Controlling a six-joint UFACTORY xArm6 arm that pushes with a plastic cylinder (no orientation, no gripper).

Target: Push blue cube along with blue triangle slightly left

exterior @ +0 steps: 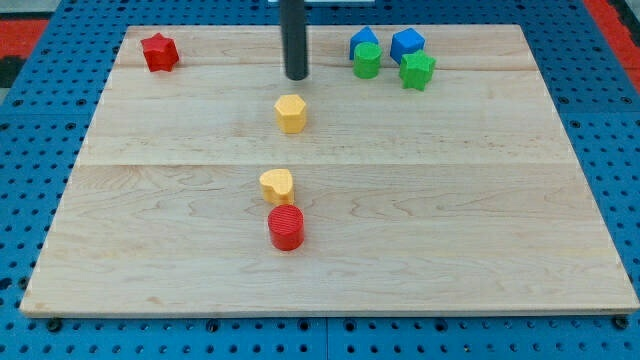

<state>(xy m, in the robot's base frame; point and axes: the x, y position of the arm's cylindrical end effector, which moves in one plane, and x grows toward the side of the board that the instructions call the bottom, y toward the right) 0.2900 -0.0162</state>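
Observation:
The blue cube [407, 44] sits near the view's top right of the wooden board [450, 200]. The blue triangle [364, 43] is just to its left, apart from it by a small gap. My tip [297, 75] is at the end of the dark rod, to the left of the blue triangle and a little lower in the view, not touching any block. A green cylinder [367, 61] stands right below the blue triangle, and a green star [417, 71] lies below the blue cube.
A yellow hexagon [291, 113] sits just below my tip. A yellow heart [277, 185] and a red cylinder [286, 228] are near the board's middle. A red star [159, 52] is at the top left. Blue pegboard surrounds the board.

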